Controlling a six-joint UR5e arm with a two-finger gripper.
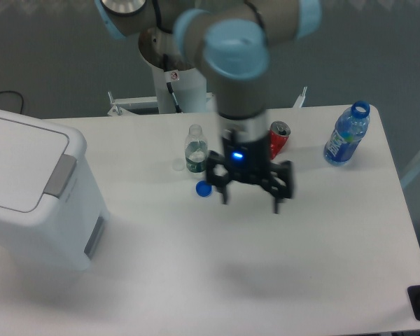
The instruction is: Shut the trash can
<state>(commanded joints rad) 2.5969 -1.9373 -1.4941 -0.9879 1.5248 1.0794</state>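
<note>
The trash can (35,192) is a big boxy white bin at the table's left edge. Its flat white lid lies down flush on the body, with a grey latch tab (59,175) at its right rim and a grey recess (93,236) low on the side. My gripper (250,201) hangs over the middle of the table, far to the right of the bin. It is open, fingers spread wide, and nothing sits between them.
A small clear bottle (195,150) without a cap stands just left of the gripper, its blue cap (204,188) lying on the table beside it. A crushed red can (276,138) lies behind the arm. A blue bottle (347,134) stands at the far right.
</note>
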